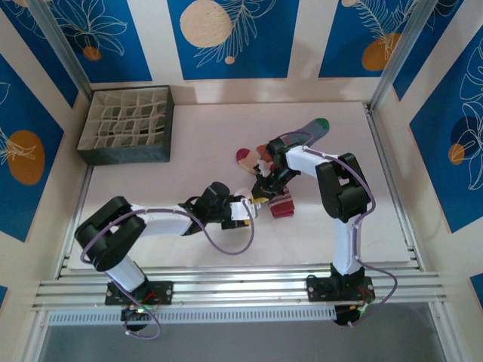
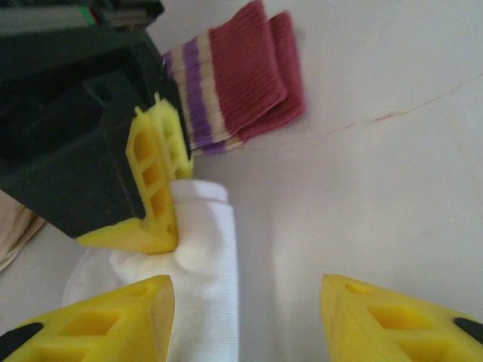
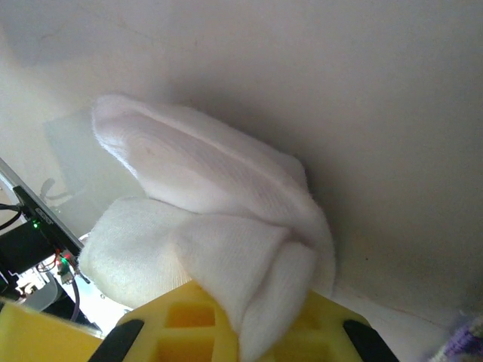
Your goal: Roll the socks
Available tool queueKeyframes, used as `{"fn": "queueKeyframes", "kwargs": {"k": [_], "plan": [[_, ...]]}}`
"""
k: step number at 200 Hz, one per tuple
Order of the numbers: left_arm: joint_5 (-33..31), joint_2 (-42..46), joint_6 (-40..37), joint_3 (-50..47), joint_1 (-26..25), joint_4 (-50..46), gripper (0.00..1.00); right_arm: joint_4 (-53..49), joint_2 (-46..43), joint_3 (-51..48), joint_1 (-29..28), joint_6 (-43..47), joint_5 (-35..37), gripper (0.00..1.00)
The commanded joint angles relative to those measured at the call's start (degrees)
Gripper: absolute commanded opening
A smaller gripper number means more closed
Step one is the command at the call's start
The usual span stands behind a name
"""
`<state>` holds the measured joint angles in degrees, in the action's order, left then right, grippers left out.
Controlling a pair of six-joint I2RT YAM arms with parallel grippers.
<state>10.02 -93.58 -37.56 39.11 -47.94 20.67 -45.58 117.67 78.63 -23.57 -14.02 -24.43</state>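
Carrying surface: pale worktop (image 1: 204, 151).
Landmark: grey divider box (image 1: 124, 154).
Grey-blue sock (image 1: 306, 132): well right of the box, flat, green toe outward.
Maroon-striped sock (image 2: 249, 75): right of the box, nearer the arm bases, cuff folded.
White sock (image 2: 204, 256): right of the box, just beside the maroon-striped sock, bunched.
Right pincer (image 3: 249, 324): pinching a fold of the white sock.
Left pincer (image 2: 245, 294): spread, white sock lying between its fingers.

The pale table (image 1: 204, 151) carries a grey divider box (image 1: 127, 126) at its far left corner. To the right of the box lie a grey-blue sock (image 1: 306, 136) and a peach sock (image 1: 249, 157). Nearer than the box, a white sock (image 2: 204, 256) lies beside a folded maroon striped cuff (image 2: 241, 83).
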Motion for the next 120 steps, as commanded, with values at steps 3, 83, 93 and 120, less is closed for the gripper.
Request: {"fn": "queueKeyframes", "kwargs": {"k": [3,83,93,120], "plan": [[-7.14,-4.46,-4.57,2.44,-0.95,-0.24,0.52,-4.36,2.47,0.11,-0.36,1.60,3.35,0.05],[1.69,-6.61,2.19,5.81,0.63,-9.60,0.00,1.00,-5.44,-4.64,0.72,1.34,0.60,0.54],[6.10,-6.17,4.99,6.38,2.07,-11.26,0.00,4.01,-7.87,-6.65,1.70,0.19,-0.42,0.55],[17.17,-5.92,11.43,7.87,5.99,-14.10,0.00,9.26,-12.08,-9.96,3.83,-1.78,-1.95,0.56]]}}
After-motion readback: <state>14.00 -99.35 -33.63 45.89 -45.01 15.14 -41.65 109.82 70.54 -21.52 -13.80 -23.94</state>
